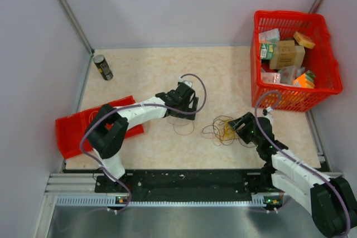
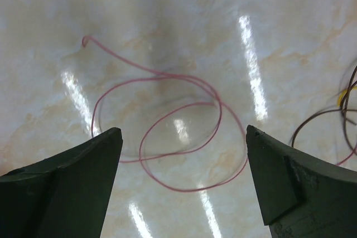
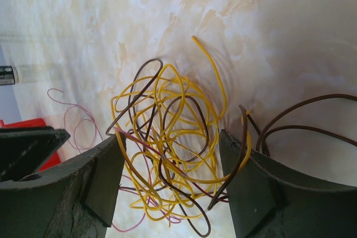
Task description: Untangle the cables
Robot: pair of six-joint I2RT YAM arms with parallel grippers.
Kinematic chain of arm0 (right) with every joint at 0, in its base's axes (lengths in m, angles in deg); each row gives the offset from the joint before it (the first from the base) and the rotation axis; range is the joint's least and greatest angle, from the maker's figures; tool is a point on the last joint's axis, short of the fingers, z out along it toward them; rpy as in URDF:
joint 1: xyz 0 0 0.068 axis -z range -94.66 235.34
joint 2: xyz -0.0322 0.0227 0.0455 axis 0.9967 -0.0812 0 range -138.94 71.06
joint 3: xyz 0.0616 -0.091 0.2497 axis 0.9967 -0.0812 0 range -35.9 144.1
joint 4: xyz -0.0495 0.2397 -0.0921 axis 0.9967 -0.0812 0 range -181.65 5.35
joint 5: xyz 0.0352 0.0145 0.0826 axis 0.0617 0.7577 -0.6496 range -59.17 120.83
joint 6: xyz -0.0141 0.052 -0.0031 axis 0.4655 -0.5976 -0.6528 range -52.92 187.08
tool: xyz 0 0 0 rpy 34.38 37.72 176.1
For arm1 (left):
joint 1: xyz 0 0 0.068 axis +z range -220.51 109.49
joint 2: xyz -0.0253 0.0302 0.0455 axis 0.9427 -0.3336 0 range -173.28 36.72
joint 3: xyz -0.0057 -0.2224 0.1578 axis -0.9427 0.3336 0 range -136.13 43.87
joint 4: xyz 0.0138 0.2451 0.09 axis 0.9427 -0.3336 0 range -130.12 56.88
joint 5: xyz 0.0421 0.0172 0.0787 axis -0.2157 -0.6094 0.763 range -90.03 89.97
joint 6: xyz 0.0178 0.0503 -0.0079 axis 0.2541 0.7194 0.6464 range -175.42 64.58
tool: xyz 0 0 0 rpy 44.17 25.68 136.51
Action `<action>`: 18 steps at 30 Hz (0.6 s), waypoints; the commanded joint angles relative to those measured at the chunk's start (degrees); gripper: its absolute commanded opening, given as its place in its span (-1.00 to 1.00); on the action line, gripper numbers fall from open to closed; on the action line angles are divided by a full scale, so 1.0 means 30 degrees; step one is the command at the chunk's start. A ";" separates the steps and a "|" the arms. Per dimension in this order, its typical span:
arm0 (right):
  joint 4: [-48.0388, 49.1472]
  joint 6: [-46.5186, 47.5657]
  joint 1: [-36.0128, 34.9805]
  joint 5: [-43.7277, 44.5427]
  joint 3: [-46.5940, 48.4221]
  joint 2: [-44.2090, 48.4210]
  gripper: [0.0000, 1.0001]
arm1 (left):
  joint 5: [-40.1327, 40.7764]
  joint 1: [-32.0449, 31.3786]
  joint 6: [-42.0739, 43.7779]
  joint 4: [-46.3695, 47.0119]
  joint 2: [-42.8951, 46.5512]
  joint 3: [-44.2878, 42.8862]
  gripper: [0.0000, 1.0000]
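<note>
1. The beige marbled tabletop (image 1: 145, 71) carries everything; its glossy surface shows bright streaks in both wrist views.
2. A red plastic mesh basket (image 1: 287, 14) full of small cartons sits at the far right corner, well apart from my left pincer and near my right arm.
3. A flat red plastic tray (image 1: 70, 132) lies at the near left edge, partly under my left arm.
4. My left pincer (image 1: 187, 104) hangs over the middle of the table with its fingers spread wide and nothing held between them.
5. My right pincer (image 1: 241, 125) sits low at the near right, part open, its fingers standing either side of the tangle. Strands touch the inner faces, but I cannot tell whether any is truly pinched.
6. The cables (image 3: 167, 137) are a loose ball of very thin yellow and dark brown wires in crossing loops, with a few pink strands through the bottom. They lie right of centre, just left of my right pincer.
7. The right wrist view best shows the strand colours and a thicker brown wire (image 3: 301, 104) arching away to the right; from overhead it all blurs into one knot.
8. Only the left wrist view shows clearly a single thin pink wire (image 2: 162, 74) lying in two open loops on the table beneath my left fingers, apart from the tangle.
9. A small dark cylindrical can (image 1: 102, 67) stands at the far left.
</note>
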State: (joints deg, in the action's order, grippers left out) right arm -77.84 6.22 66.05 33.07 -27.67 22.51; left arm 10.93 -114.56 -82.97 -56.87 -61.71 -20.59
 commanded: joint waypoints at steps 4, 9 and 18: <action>0.0953 0.0394 0.0248 -0.0161 -0.0136 0.0101 0.34 | 0.0622 -0.0169 0.1446 -0.0871 -0.3512 -0.4110 0.89; 0.1070 0.0453 0.0219 -0.0278 -0.0136 0.0101 0.34 | 0.0629 -0.0199 0.4575 -0.1140 -0.4454 -0.5874 0.85; 0.1217 0.0540 0.0248 -0.0425 -0.0165 0.0013 0.34 | -0.3566 0.0592 0.9622 -0.1988 -0.4896 -0.6638 0.79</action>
State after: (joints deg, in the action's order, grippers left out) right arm -76.93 6.96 66.07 32.00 -27.67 22.53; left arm 6.06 -114.26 -61.02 -61.02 -76.36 -38.30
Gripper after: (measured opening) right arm 0.672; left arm 0.912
